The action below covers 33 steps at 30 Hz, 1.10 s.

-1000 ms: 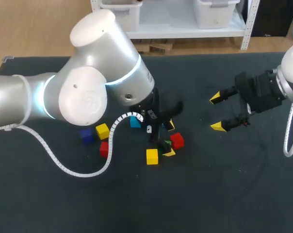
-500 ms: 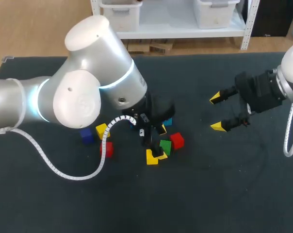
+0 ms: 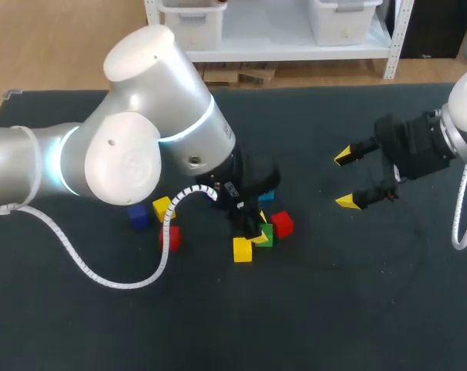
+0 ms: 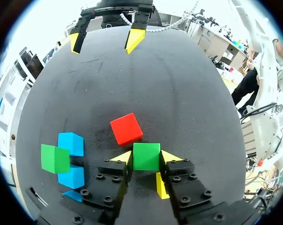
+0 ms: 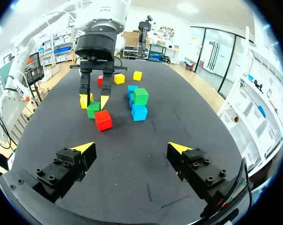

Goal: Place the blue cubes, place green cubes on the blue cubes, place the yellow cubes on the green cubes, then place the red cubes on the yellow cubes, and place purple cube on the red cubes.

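Note:
My left gripper [image 4: 146, 157] is down on the table with both yellow tips pressed against the sides of a green cube [image 4: 146, 156], so it is shut on it; the same green cube [image 3: 265, 235] shows under the left arm in the head view. A red cube [image 4: 126, 129] lies just ahead of it and a yellow cube [image 4: 161, 185] lies under the fingers. Beside the gripper stand light blue cubes [image 4: 70, 143], one of them carrying a second green cube [image 4: 55, 158]. My right gripper [image 3: 345, 179] hovers open over the table's right side, holding nothing.
A yellow cube [image 3: 242, 249] and the red cube [image 3: 281, 223] flank the left gripper. Further left lie a yellow cube [image 3: 162, 207], a dark blue cube [image 3: 138, 216] and a red cube [image 3: 169, 236] partly behind the white cable.
The left arm shifted slightly left and lowered over the green cube, and its fingers closed from wide open onto the cube's sides. The right arm has not moved.

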Motion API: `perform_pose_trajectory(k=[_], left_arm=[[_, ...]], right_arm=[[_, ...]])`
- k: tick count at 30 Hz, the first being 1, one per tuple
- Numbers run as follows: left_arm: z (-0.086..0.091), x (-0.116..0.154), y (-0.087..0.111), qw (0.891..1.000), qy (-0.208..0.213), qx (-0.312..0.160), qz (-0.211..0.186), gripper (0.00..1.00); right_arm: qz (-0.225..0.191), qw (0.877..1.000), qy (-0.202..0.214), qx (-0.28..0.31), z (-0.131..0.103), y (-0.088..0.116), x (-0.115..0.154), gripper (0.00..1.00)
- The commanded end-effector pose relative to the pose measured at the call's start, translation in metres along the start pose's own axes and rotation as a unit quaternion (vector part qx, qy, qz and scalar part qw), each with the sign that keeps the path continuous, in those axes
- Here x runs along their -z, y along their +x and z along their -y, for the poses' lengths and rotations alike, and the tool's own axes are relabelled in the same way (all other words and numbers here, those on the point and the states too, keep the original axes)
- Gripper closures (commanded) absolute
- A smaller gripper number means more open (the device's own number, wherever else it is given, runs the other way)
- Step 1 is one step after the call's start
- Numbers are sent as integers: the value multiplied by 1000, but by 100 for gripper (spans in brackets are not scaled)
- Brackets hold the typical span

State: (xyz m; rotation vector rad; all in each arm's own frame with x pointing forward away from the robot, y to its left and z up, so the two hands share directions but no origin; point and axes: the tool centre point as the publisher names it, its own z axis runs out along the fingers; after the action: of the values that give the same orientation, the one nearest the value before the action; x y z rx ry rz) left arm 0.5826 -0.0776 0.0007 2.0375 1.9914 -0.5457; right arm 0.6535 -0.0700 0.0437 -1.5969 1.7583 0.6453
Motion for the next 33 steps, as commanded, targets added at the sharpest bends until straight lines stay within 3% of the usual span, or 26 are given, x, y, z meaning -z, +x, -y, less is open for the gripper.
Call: perform_pose_trajectory(k=[1,7,14,23,33], left_arm=[[2,2,2,1000,0,3,3,100],[4,8,2,1000,-5,8,5,100],[0,37,-1,1000,-30,3,1,100],[-20,71,12,998,-58,10,-22,100],[-47,87,31,996,-77,24,-39,100]], right_arm=[[1,1000,1,1,0,1,0,0],[1,1000,1,1,0,1,0,0],[1,1000,1,1,0,1,0,0],[1,1000,1,1,0,1,0,0],[1,1000,1,1,0,1,0,0]])
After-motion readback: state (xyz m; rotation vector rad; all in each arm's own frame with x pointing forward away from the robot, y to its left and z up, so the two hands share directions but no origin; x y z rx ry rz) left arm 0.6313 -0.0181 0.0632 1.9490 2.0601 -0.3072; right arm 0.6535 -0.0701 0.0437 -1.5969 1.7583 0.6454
